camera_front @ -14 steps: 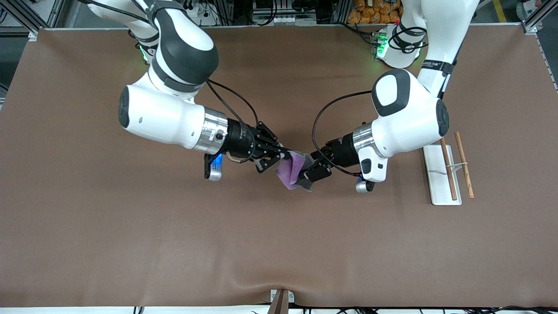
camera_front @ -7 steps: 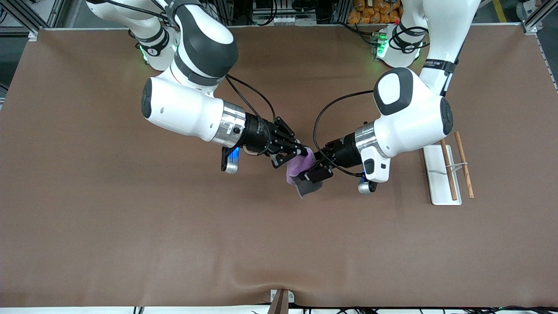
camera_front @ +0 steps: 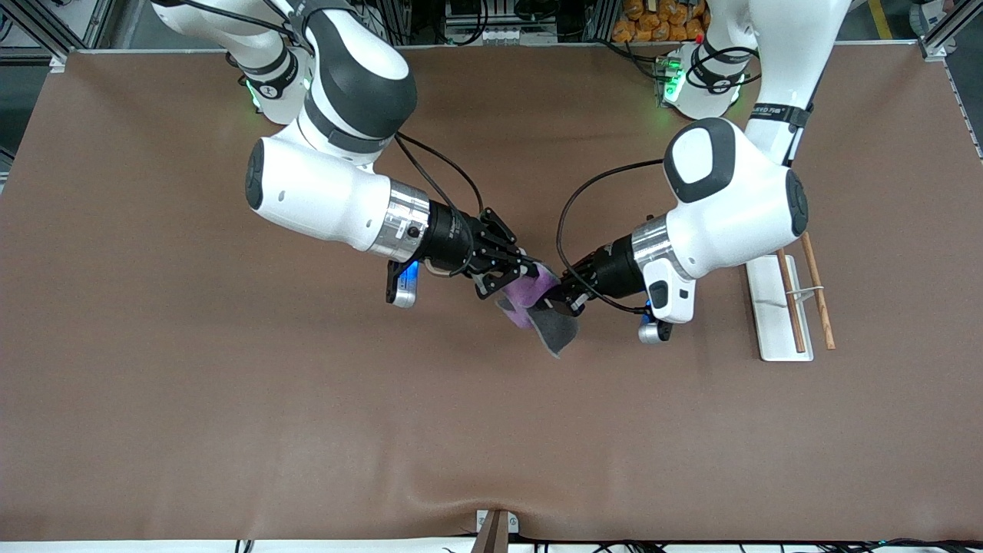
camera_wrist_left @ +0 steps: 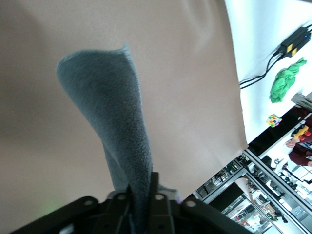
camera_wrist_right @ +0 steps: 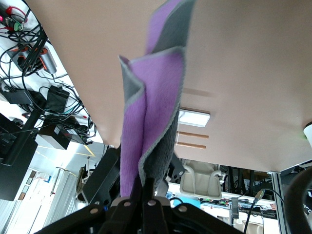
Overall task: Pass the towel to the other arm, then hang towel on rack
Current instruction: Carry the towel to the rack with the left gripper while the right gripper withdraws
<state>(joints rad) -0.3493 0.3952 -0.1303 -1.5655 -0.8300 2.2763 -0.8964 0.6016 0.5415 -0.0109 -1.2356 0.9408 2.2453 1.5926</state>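
We see the brown table [camera_front: 230, 399] spread under both arms, which meet over its middle. Compared with a second ago, the right arm [camera_front: 322, 200] has swung inward and toward the left arm's end of the table, while the left arm [camera_front: 726, 203] has shifted only slightly. The rack [camera_front: 783, 307] lies where it was, on the table near the left arm's end, its white base plate flat and its two brown rods side by side, well apart from the handover. The towel [camera_front: 541, 307] hangs in the air over the middle of the table, between the two grippers; earlier it showed mostly purple and sat bunched against the right gripper, and now a dark grey flap droops lower toward the front camera with purple above it. The right gripper [camera_front: 530, 270] is pinching the towel's upper edge, as it did before; its wrist view shows the cloth [camera_wrist_right: 151, 122] rising from between its pressed fingers [camera_wrist_right: 124, 204]. The left gripper [camera_front: 572, 301], whose jaws were spread beside the cloth a second ago, has now clamped onto it, and its wrist view shows the grey face [camera_wrist_left: 112, 112] squeezed between its fingers [camera_wrist_left: 158, 197].
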